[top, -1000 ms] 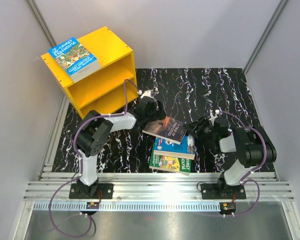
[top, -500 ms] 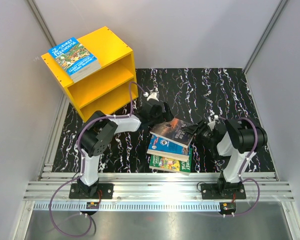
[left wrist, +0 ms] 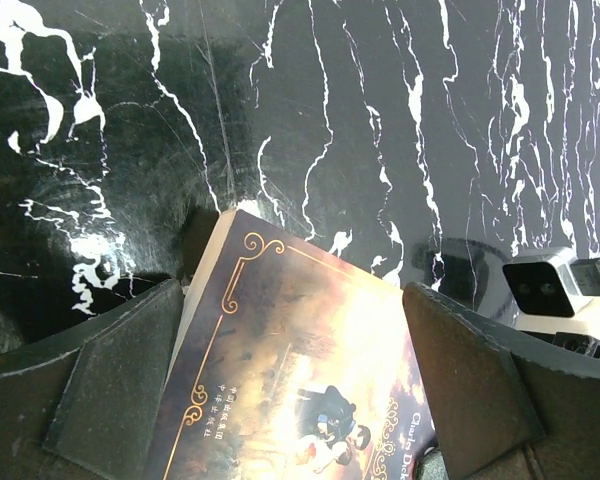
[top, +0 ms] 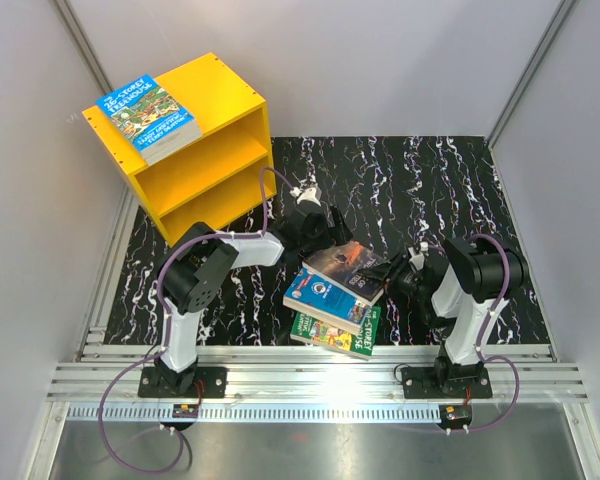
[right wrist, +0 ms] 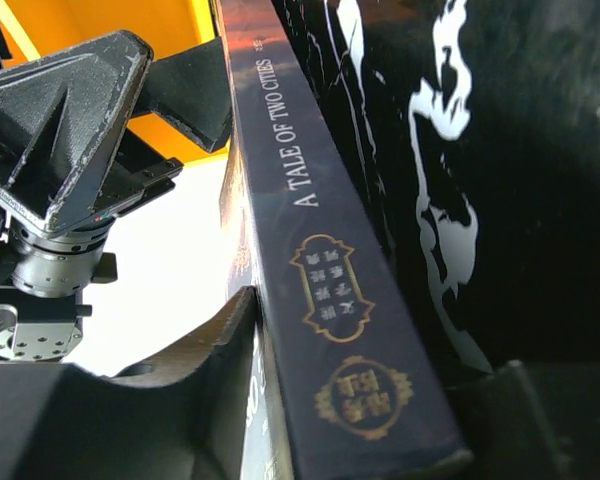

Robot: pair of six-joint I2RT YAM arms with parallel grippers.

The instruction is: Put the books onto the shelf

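Top external view: dark book [top: 346,264] atop the stacked books [top: 325,312], right of and nearer than the shelf [top: 225,95]. Right gripper [top: 392,271] astride its spine, firm clamp uncertain; left gripper [top: 325,235] spread wide over its far edge, probably for a shared lift.

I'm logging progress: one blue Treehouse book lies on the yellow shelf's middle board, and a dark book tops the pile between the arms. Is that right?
Not quite. The blue Treehouse book lies on the flat top of the yellow shelf, not on its middle board, as the top external view shows. The dark book does top the pile.
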